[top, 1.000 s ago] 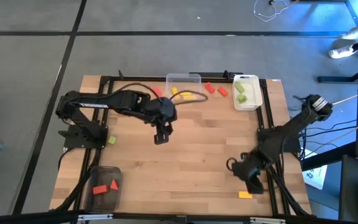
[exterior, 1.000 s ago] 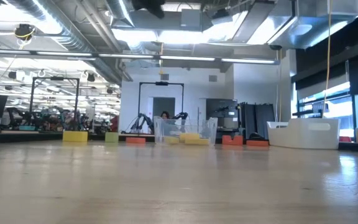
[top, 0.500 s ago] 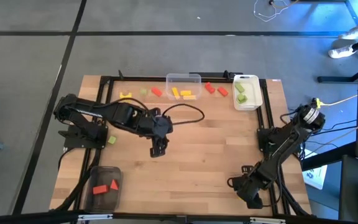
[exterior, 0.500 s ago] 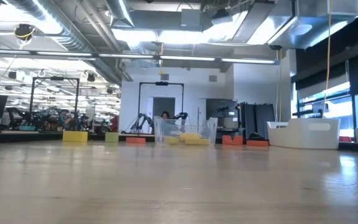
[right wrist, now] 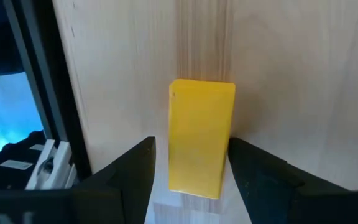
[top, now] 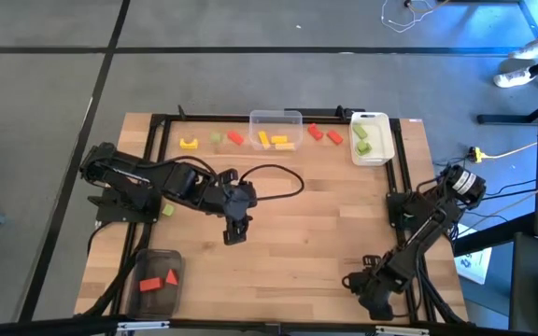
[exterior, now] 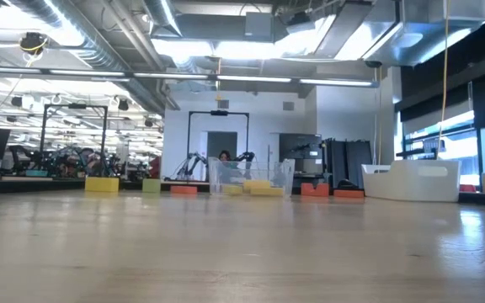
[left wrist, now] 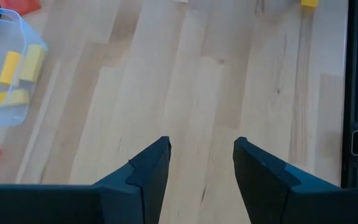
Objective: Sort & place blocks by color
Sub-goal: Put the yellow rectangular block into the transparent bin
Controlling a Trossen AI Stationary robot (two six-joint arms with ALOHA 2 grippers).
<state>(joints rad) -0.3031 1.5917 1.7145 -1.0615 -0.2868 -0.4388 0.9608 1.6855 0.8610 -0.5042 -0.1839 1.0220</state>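
Right pincer (right wrist: 188,163) seen open astride a yellow block (right wrist: 199,137) near the tabletop (top: 325,224) front right edge. Block should be centred before closing. Left pincer (left wrist: 201,163) open, empty, over mid tabletop.

We see a yellow block (right wrist: 201,137) lying on the wooden table (right wrist: 291,81) between the right gripper (right wrist: 194,163) fingers (right wrist: 132,165) — jaws parted on either side, contact unclear — black frame rail (right wrist: 39,81) beside
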